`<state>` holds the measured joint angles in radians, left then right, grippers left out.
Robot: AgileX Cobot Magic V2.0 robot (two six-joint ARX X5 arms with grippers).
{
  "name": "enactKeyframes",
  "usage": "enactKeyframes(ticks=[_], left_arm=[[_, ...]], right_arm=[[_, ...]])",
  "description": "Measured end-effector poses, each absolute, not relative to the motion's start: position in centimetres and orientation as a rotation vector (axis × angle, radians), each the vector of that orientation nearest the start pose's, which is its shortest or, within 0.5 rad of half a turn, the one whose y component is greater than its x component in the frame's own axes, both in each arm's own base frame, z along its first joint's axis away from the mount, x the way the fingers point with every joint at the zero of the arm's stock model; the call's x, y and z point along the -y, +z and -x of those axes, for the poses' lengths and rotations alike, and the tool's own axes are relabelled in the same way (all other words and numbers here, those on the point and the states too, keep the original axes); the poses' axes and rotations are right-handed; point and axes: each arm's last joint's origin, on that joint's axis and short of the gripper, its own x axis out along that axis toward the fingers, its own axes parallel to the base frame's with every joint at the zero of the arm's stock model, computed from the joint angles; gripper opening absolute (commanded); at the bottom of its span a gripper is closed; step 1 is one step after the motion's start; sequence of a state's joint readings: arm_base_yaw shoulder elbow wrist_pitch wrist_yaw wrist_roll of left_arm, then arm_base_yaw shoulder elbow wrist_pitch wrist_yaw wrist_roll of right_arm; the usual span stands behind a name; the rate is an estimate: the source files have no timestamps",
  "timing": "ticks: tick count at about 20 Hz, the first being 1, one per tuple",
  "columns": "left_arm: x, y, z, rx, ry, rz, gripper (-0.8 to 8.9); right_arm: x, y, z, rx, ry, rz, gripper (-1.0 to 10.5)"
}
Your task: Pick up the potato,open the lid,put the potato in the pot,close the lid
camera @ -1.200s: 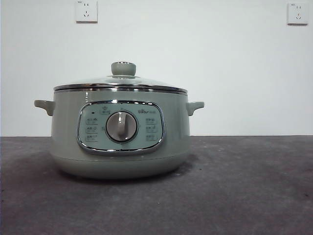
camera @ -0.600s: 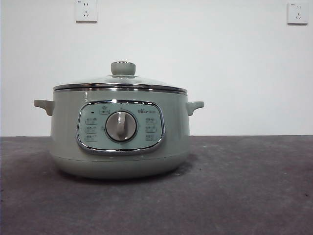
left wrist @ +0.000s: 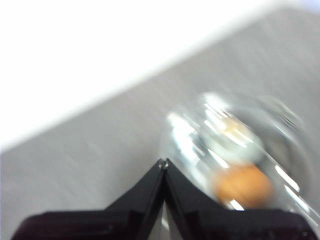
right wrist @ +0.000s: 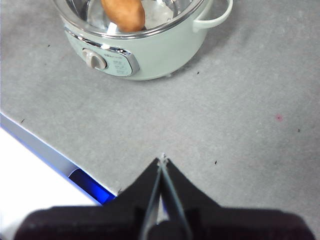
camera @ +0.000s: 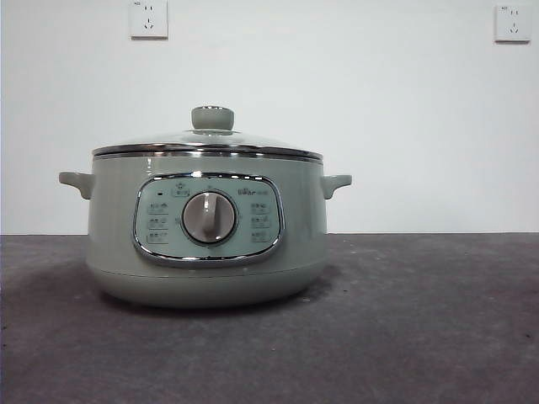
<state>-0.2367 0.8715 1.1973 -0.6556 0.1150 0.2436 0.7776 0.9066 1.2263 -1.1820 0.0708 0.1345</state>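
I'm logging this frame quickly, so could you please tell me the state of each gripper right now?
Left gripper: closed, holding nothing, near the pot.
Right gripper: closed, holding nothing, above bare table.

We see the front view evenly and softly lit, sharp throughout, with a faint shadow pooling on the bench (camera: 421,337) beneath the pot (camera: 206,240) and thin highlights along the chrome rim of the lid (camera: 206,145). The left wrist view is heavily motion-blurred: the lid (left wrist: 235,145) smears into white glare streaks, the potato (left wrist: 244,186) is a soft orange blot, and the background is overexposed. The right wrist view is crisp and bright.
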Motion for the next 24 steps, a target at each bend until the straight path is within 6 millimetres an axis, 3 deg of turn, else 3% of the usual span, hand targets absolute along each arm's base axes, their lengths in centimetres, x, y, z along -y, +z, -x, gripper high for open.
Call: enactKeyframes(ticks=[3, 5, 8, 9, 13, 24], left_arm=[[2.2, 33.2, -13.5, -0.047, -0.254, -0.154, -0.03], [1.5, 26.4, -12.2, 0.039, -0.211, -0.079, -0.03], [1.2, 17.9, -10.8, -0.020, -0.176, 0.018, -0.03], [1.2, 16.4, -10.5, -0.067, -0.168, 0.038, -0.03], [0.8, 15.8, -9.7, -0.112, -0.045, 0.054, -0.03], [0.8, 15.2, -9.8, -0.181, -0.046, 0.053, -0.03]], right_arm=[[-9.2, 37.2, -9.7, -0.841, 0.604, 0.240, 0.0], [-9.2, 37.2, -9.7, -0.841, 0.604, 0.240, 0.0], [-9.2, 37.2, -9.7, -0.841, 0.604, 0.240, 0.0], [-9.2, 37.2, -9.7, -0.841, 0.604, 0.240, 0.0], [-9.3, 37.2, -9.7, -0.841, 0.599, 0.242, 0.0], [-9.2, 37.2, -9.7, -0.839, 0.594, 0.244, 0.0]])
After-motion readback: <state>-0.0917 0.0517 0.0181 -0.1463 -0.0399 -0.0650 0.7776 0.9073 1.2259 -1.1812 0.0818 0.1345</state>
